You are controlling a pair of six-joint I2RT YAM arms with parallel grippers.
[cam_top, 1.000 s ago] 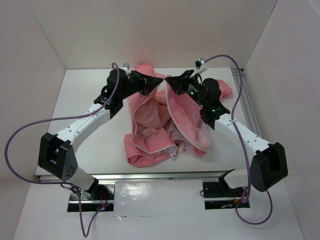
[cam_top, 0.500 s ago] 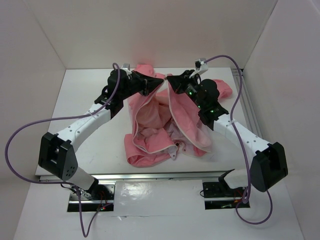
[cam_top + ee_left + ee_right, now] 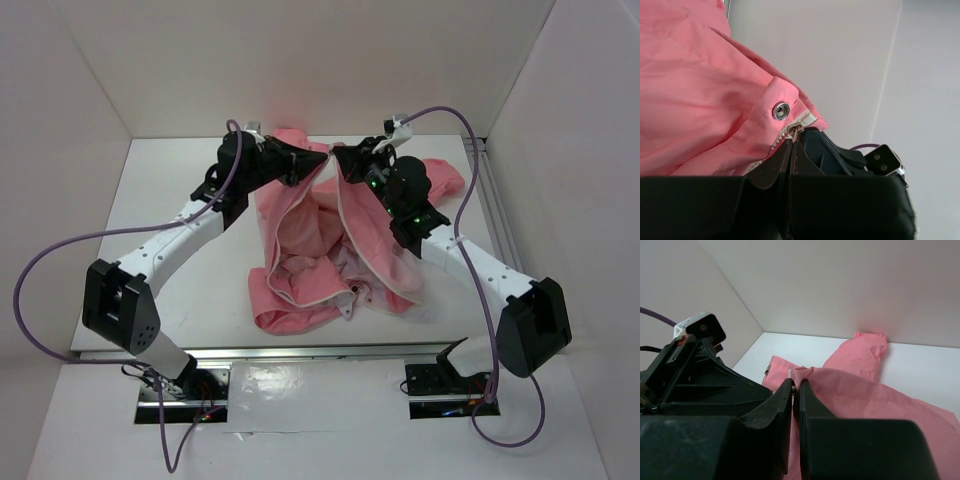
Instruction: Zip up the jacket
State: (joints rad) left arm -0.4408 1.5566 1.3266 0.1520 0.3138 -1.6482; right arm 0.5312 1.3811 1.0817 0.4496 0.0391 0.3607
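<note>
Jacket [image 3: 300,240] lies unzipped at the centre; I have left gripper [image 3: 792,139] and right gripper [image 3: 795,386] each clamped on a zipper edge [image 3: 788,131] at its far end, tips together to mate the halves

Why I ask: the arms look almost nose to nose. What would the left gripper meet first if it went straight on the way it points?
Beyond the edge of the jacket it pinches, the left gripper would likely meet the right gripper; depth is hard to judge.
</note>
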